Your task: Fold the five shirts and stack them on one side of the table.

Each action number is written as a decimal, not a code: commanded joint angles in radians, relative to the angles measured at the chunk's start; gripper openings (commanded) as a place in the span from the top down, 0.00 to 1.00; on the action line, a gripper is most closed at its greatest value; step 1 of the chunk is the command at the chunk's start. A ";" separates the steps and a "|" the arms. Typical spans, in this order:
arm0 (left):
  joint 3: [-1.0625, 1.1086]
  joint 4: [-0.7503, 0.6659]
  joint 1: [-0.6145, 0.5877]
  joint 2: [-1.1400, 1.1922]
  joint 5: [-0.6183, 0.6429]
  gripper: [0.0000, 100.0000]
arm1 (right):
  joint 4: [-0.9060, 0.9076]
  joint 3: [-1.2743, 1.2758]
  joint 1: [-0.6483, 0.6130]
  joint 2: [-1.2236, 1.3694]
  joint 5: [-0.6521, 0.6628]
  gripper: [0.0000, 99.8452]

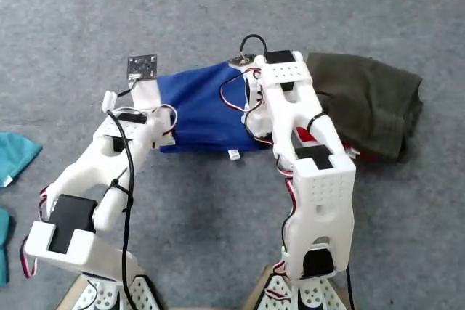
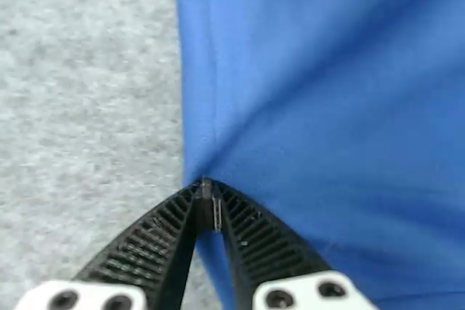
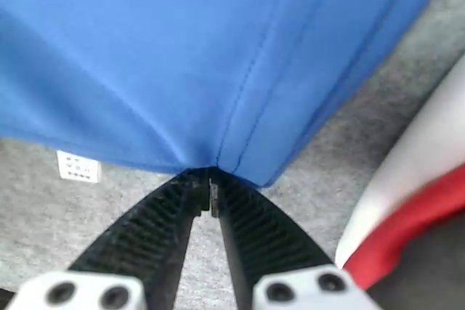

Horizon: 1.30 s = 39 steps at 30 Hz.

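Observation:
A blue shirt (image 1: 200,107) lies partly folded on the grey table (image 1: 218,208), mid-table. My left gripper (image 1: 161,123) sits at its left edge, and in the left wrist view my left gripper (image 2: 206,192) is shut on a pinch of the blue shirt (image 2: 327,107). My right gripper (image 1: 254,107) sits at the shirt's right edge. The right wrist view has my right gripper (image 3: 211,179) shut on the hem of the blue shirt (image 3: 182,56). A white tag (image 3: 78,166) pokes out from under the shirt's near edge.
A stack of folded shirts stands right of the blue one, a dark olive shirt (image 1: 370,99) on top, with red cloth (image 3: 407,223) and white cloth (image 3: 414,150) beneath. Teal cloth (image 1: 14,154) lies at the table's left edge.

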 commanded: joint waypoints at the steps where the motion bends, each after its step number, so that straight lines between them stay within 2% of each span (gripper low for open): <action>1: -0.031 0.114 -0.041 -0.020 -0.086 0.97 | 0.025 -0.070 0.009 -0.031 0.002 0.98; 6: -0.090 0.181 -0.068 -0.023 -0.180 0.97 | 0.104 -0.154 0.008 -0.110 0.002 0.98; 16: -0.248 0.183 -0.117 -0.269 -0.173 0.97 | 0.189 -0.263 0.009 -0.185 -0.005 0.98; 19: -0.274 0.173 -0.113 -0.256 -0.169 0.97 | 0.189 -0.259 0.009 -0.200 -0.005 0.98; 22: -0.318 0.141 -0.117 -0.160 -0.114 0.95 | 0.180 -0.257 -0.003 -0.191 -0.037 0.97; 25: -0.401 0.132 -0.136 0.000 -0.006 0.86 | 0.153 -0.265 -0.032 -0.151 -0.183 0.97; 28: -0.562 0.213 -0.154 0.170 0.069 0.81 | 0.155 -0.265 -0.075 -0.102 -0.288 0.92; 33: -0.877 0.399 -0.232 0.445 0.083 0.81 | 0.143 -0.268 -0.143 -0.007 -0.466 0.74; 36: -1.020 0.479 -0.278 0.586 0.078 0.81 | 0.081 -0.268 -0.144 0.051 -0.494 0.68; 39: -1.118 0.532 -0.305 0.700 0.075 0.81 | 0.029 -0.268 -0.141 0.096 -0.499 0.66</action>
